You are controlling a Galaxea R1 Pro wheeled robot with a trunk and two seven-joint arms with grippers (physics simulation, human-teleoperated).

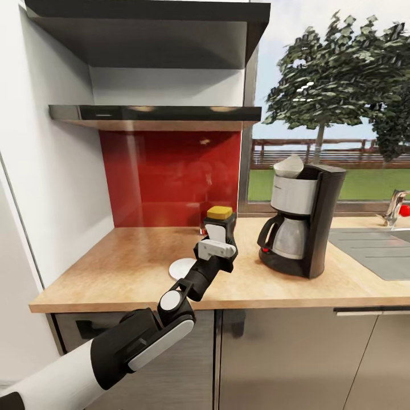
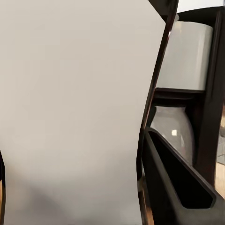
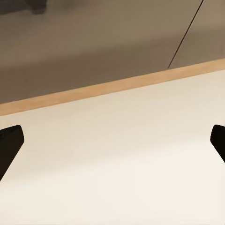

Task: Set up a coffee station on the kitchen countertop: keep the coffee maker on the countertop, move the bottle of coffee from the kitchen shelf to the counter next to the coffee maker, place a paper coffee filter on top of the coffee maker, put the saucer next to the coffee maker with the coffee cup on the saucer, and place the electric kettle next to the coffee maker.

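The bottle of coffee (image 1: pixel 219 213), dark with a yellow cap, is over the kitchen countertop (image 1: pixel 131 262), just left of the coffee maker (image 1: pixel 302 219). My left gripper (image 1: pixel 219 238) is shut around its body and hides its base. In the left wrist view the bottle's white label (image 2: pixel 75 93) sits between the fingers (image 2: pixel 178 187), with the coffee maker's steel carafe (image 2: pixel 173 131) behind. A white paper coffee filter (image 1: pixel 288 165) rests on top of the coffee maker. The saucer (image 1: pixel 181 266) lies on the counter, partly behind my left arm. My right gripper (image 3: pixel 112 145) is open over pale floor.
The thin kitchen shelf (image 1: pixel 154 113) hangs over the red backsplash, with a thicker dark slab (image 1: pixel 148 28) above it. A steel sink (image 1: pixel 376 245) and a tap (image 1: pixel 396 206) lie right of the coffee maker. A white wall borders the counter's left end.
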